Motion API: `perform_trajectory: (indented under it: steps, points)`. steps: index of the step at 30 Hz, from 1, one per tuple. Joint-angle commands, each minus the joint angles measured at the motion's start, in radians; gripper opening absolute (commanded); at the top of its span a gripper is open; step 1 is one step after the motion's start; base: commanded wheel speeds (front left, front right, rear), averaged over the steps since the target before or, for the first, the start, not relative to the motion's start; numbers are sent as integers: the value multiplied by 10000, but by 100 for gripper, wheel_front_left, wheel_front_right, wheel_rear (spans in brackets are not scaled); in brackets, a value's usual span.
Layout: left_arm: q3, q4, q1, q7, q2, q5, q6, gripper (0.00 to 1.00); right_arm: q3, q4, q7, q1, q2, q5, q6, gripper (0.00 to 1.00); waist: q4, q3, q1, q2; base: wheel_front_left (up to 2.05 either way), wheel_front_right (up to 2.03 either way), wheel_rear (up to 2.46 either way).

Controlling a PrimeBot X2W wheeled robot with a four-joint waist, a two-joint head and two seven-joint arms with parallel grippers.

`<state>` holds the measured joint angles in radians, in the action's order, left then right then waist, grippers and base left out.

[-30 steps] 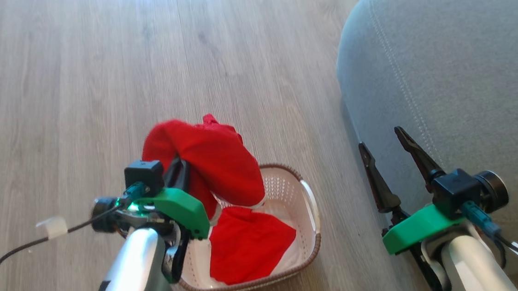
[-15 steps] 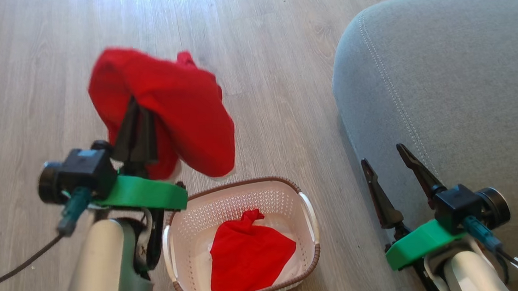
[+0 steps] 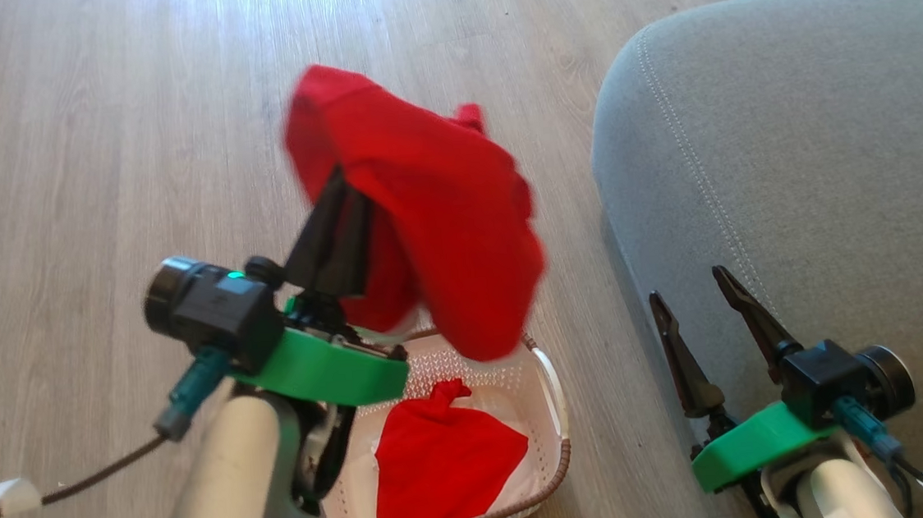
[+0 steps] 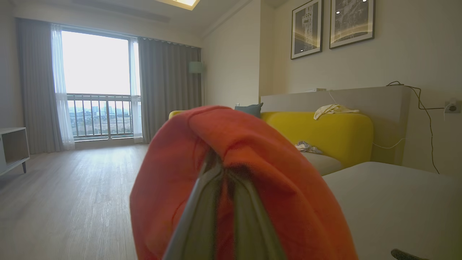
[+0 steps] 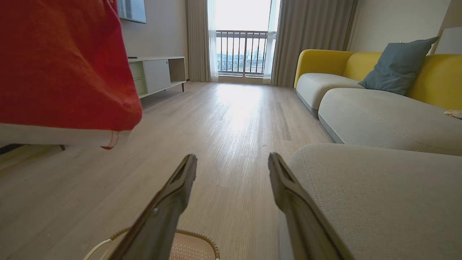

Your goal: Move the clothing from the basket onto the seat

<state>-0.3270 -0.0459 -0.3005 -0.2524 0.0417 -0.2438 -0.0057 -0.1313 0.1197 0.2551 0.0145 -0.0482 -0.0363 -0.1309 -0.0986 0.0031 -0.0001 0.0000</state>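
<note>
Swung right toward the seat since the earlier frame: left gripper (image 3: 340, 211), clamped tight on a red garment (image 3: 443, 236) draped over its fingers. Hangs now above the far rim of the basket (image 3: 551, 384), clear of it, left of the grey seat (image 3: 815, 141) and not touching it. On the basket floor, second red garment (image 3: 445, 474), lying flat, white showing at its edge. Near right, right gripper (image 3: 686, 284) spread wide, empty, fingertips just beside the seat's side. Wood floor (image 3: 91, 156) all round.
</note>
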Motion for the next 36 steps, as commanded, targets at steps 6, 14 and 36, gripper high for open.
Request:
perform_trajectory:
  steps: [6, 14, 36]
  points:
    - [-244, -162, 45, -93, 86, -439, -192, 0, -280, -393, 67, 241, -20, -25, 2, 100, 71, 60, 1, 0, 0, 0, 0]
    - [-603, 102, 119, -93, 86, -470, -266, 0, -298, -342, 67, 306, -20, 77, 2, 100, 158, 81, 1, 0, 0, 0, 0]
    - [-115, 394, 20, -93, 86, -293, -197, 0, -989, -719, 67, 451, -20, -131, 2, 100, -25, 192, 1, 0, 0, 0, 0]
